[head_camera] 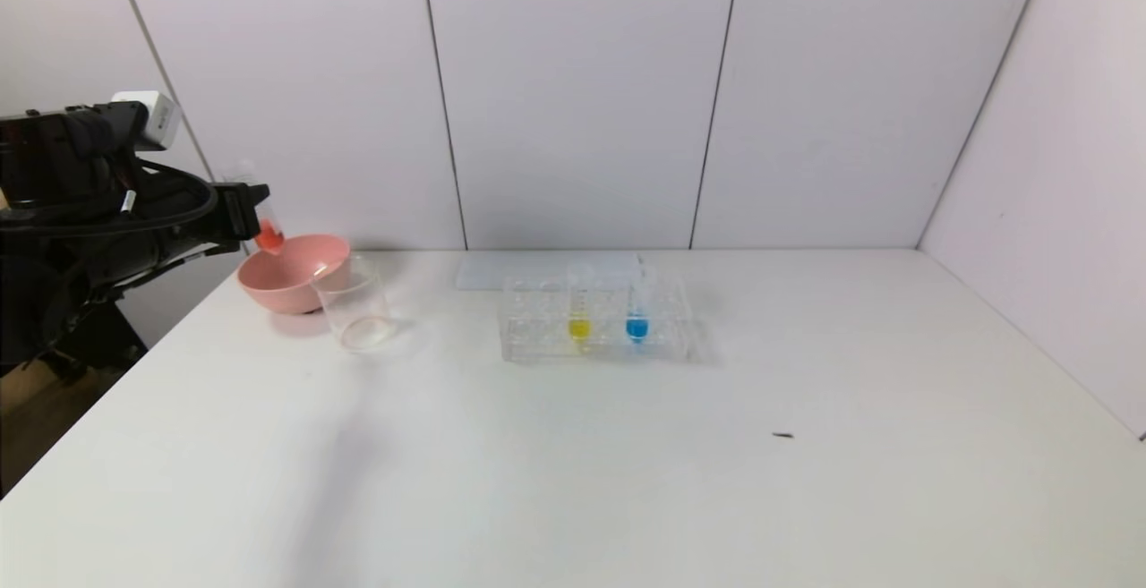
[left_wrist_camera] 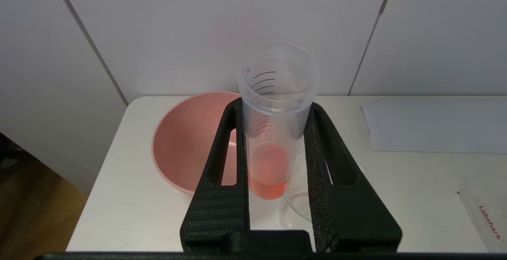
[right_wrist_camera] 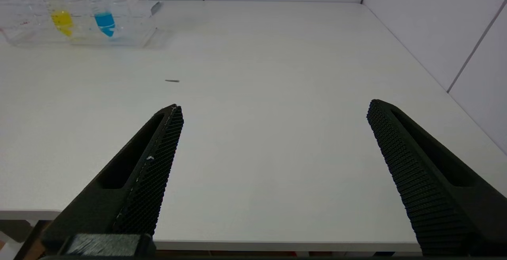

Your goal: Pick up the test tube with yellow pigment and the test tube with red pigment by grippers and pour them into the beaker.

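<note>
While the left gripper (left_wrist_camera: 273, 133) has its two black jaws pinched on the test tube with red pigment (left_wrist_camera: 273, 133), the tube sits roughly upright: clear plastic, black graduation lines down the inside, open mouth toward the wrist, a small pool of red-orange liquid in the rounded tip. It's held up in the air near the left rear corner of the table (head_camera: 573, 481), tip hanging over the near rim of the pink bowl (head_camera: 291, 270).

Just past the fingertips, on the side away from the bowl, stands the beaker (head_camera: 355, 311), touching or almost touching the bowl; it looks like nothing's in it. Table edge drops off close behind the bowl on the gripper's outer side, and the wall is right beyond.

Farther along, well apart from that hand, the clear tube rack (head_camera: 595, 324) holds the test tube with yellow pigment (head_camera: 579, 315) and a blue tube (head_camera: 637, 315) side by side, both upright.

Right gripper (right_wrist_camera: 273, 111) is spread wide over the near right part of the table, nothing between the jaws, lots of bare white surface ahead of it. A tiny dark speck (right_wrist_camera: 172, 81) lies between it and the rack.
</note>
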You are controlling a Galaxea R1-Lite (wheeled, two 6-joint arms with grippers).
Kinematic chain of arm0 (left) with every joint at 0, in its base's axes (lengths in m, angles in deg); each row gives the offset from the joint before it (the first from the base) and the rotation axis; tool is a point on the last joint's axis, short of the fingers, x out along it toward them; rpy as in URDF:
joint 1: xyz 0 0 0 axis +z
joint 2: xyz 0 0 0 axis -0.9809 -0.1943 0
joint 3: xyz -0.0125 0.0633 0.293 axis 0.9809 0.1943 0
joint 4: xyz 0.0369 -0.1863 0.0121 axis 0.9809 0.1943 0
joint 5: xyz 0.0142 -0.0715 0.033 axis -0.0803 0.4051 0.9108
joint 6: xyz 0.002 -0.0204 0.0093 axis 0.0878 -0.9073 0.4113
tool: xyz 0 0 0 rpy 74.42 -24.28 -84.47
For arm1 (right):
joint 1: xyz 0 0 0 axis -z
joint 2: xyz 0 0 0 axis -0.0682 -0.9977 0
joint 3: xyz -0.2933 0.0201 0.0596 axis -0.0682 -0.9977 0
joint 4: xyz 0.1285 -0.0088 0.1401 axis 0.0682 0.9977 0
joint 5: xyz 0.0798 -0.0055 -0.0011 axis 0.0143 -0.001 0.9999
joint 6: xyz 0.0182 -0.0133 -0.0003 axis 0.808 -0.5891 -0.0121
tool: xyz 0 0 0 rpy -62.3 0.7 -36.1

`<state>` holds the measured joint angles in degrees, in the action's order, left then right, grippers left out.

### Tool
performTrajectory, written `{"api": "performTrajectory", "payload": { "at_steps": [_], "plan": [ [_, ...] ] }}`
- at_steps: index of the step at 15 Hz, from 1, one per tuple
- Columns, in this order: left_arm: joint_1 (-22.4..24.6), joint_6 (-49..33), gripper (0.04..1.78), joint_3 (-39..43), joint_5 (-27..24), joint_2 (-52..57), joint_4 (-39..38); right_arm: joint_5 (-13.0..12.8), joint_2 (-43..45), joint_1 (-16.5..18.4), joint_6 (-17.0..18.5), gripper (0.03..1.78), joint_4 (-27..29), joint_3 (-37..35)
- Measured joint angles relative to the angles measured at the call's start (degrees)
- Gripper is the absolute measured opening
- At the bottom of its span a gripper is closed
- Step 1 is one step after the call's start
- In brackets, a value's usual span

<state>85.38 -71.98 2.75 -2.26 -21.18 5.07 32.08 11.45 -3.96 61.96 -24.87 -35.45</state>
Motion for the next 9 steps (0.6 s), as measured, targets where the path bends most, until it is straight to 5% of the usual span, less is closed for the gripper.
{"api": "performTrajectory", "payload": {
  "at_steps": [9],
  "plan": [
    [3.6, 3.4, 0.43, 0.0, -5.2, -0.1, 2.6, 0.0, 0.0, 0.0, 0.0, 1.70, 0.0, 0.0]
  ]
}}
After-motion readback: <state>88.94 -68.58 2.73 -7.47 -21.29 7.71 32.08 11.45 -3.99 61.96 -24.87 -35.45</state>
